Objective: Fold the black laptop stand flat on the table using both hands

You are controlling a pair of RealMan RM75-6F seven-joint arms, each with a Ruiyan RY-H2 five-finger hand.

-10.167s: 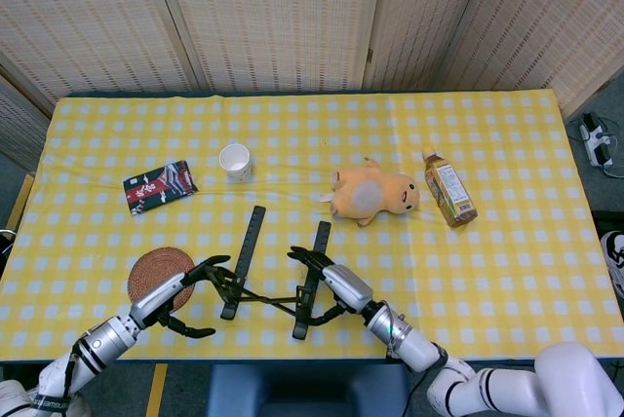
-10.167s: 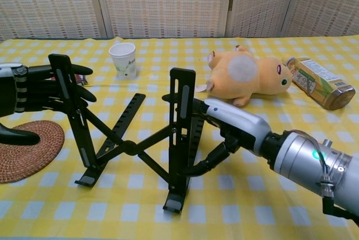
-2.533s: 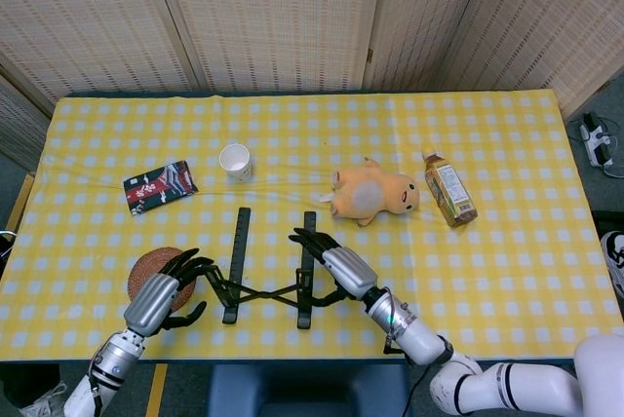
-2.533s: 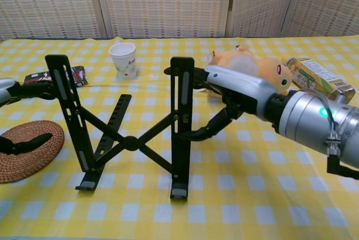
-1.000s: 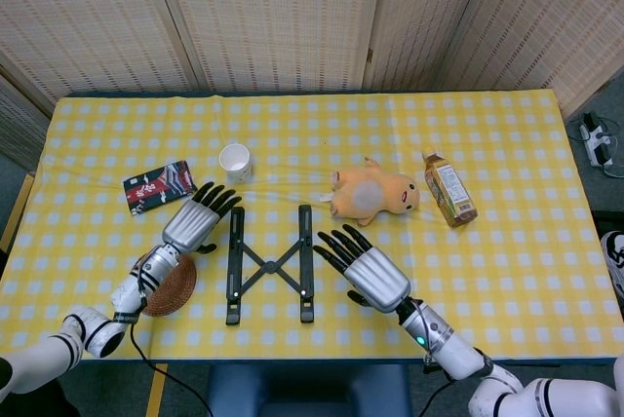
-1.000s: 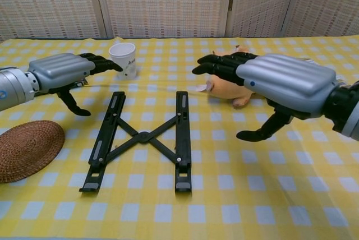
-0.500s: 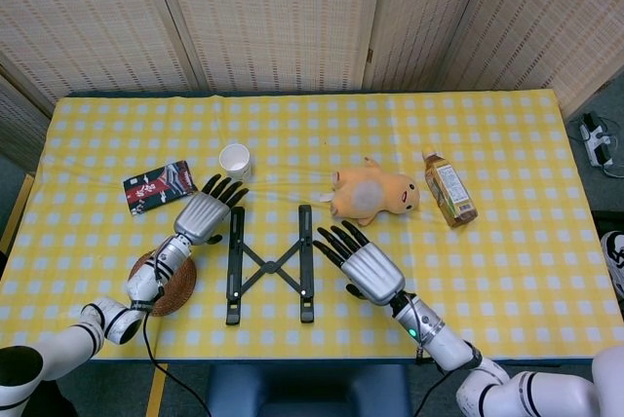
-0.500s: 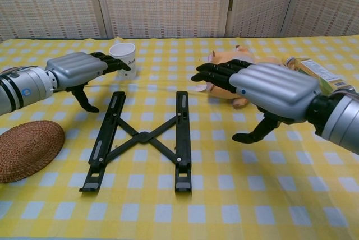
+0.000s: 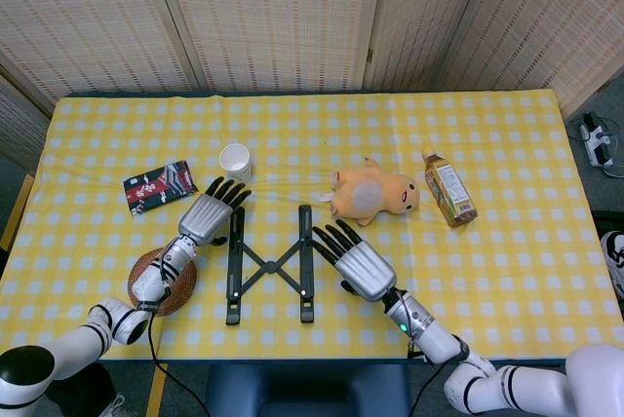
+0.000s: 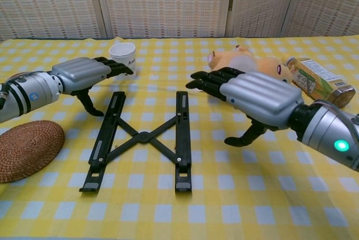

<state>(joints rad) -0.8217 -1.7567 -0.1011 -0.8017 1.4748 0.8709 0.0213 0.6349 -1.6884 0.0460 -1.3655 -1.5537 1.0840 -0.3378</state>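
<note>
Yellow checked table: laptop stand lies flat between spread, empty left hand and right hand.

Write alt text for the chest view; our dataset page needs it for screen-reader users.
A black laptop stand lies folded flat on a yellow checked table, with the left hand and right hand open above either side of it, touching nothing. Behind are a paper cup, a plush toy and a bottle on its side; a woven coaster sits at left.
</note>
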